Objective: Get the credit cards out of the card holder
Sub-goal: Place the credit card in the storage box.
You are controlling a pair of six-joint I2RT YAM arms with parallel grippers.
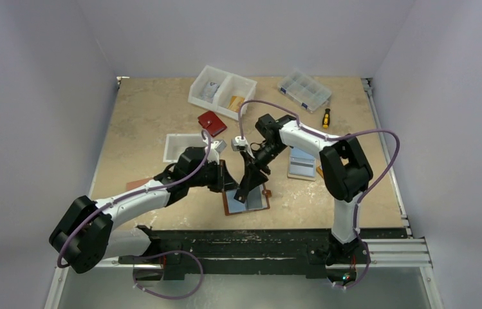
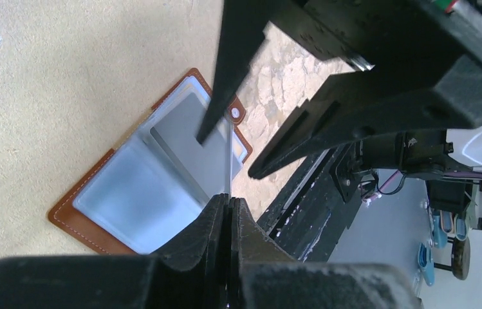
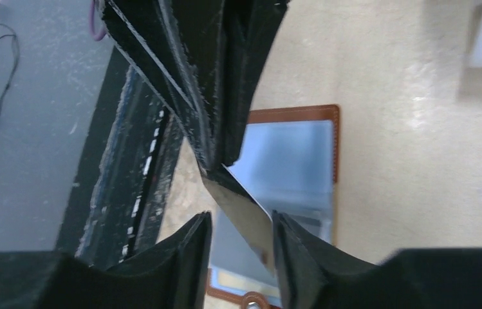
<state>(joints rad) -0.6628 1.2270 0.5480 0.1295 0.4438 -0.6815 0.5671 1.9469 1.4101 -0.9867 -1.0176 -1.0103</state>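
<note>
The brown card holder (image 1: 255, 203) lies open on the table near the front edge, its light-blue inner panels (image 2: 135, 193) facing up. My left gripper (image 2: 230, 199) is shut on a thin dark credit card (image 3: 241, 209), held just above the holder (image 3: 296, 161). In the left wrist view the card (image 2: 229, 164) shows edge-on as a thin line. My right gripper (image 3: 241, 222) is open, its fingertips (image 3: 289, 235) on either side of the card's free end, and the right one looks close to it. Both grippers meet over the holder in the top view, left gripper (image 1: 225, 180) beside right gripper (image 1: 246, 190).
A bright red wallet (image 1: 212, 122), a white tray (image 1: 180, 147) and a divided white bin (image 1: 222, 91) sit behind. A clear organizer box (image 1: 303, 89) and a screwdriver (image 1: 325, 117) are far right. A second holder with a blue panel (image 1: 302, 162) lies right. A black rail (image 1: 257, 248) runs along the near edge.
</note>
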